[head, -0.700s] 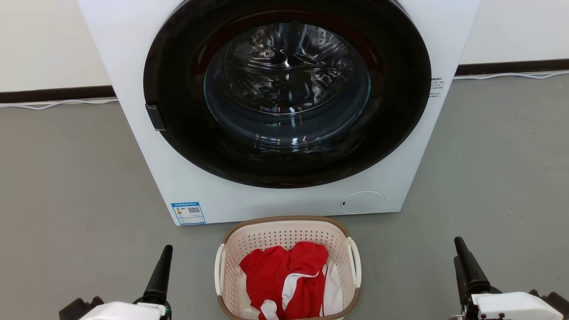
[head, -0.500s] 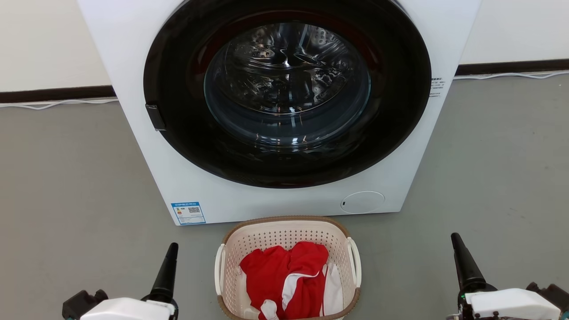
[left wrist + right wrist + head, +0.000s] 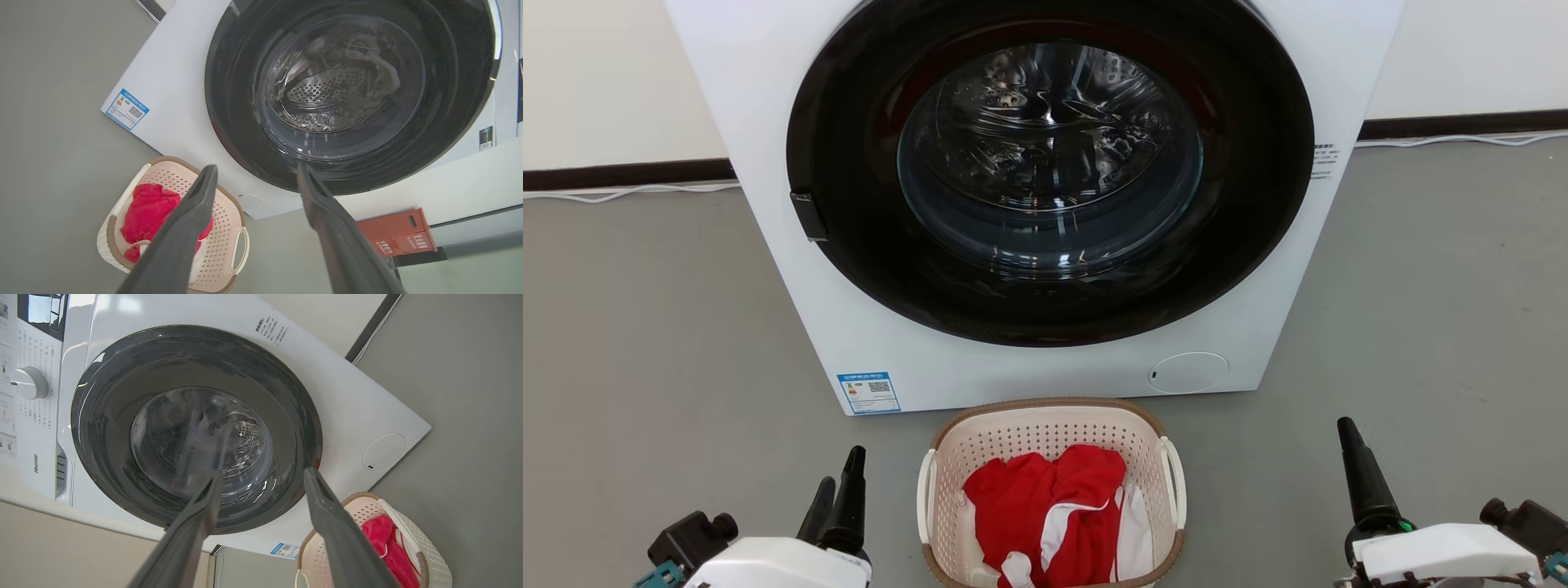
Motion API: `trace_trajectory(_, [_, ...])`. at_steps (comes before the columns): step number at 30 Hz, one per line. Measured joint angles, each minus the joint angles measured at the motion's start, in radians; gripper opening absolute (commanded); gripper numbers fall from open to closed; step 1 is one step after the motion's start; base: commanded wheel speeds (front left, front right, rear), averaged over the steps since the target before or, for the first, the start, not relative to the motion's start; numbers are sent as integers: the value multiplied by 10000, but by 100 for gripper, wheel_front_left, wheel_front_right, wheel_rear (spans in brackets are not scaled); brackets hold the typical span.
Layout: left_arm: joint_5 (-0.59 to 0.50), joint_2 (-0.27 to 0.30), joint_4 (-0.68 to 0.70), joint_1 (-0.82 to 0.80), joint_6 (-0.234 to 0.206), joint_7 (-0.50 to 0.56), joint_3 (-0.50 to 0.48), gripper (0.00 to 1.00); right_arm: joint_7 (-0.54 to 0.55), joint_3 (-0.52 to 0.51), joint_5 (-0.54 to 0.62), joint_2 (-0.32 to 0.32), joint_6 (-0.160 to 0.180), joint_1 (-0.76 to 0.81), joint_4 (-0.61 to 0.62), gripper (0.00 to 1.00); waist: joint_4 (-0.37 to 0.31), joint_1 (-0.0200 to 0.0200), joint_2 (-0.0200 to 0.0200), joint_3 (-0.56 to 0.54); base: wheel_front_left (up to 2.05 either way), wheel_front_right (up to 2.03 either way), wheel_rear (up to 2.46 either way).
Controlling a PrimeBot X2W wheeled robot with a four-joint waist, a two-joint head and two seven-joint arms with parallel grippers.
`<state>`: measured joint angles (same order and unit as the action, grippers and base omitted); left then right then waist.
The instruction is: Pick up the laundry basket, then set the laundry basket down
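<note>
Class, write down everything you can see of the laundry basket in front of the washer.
The laundry basket is cream perforated plastic, rounded-rectangular, with a brown woven-look rim and a white handle on each side. It stands upright on the grey floor, close before the washer, holding crumpled red and white clothes. The left end effector and right end effector flank it, open, touching nothing.

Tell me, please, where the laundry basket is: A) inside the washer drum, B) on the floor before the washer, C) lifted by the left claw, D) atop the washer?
B: the laundry basket stands on the floor just before the washer, red clothes inside.
</note>
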<state>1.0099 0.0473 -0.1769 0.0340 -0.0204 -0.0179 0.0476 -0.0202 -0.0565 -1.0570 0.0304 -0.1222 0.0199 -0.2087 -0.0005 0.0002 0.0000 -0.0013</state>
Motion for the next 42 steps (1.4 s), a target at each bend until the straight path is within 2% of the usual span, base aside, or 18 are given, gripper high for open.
trace_trajectory(27, [-3126,579,757,225,-1296,-763,966,100,-755,293,3287,19,-8,216,462,100,-14,-1,0,-52,0,0,0])
trace_trajectory(42, [-4734,744,1035,476,-1684,-1198,1306,100,-1149,481,4989,42,-10,237,671,100,-49,-1,0,-123,0,0,0])
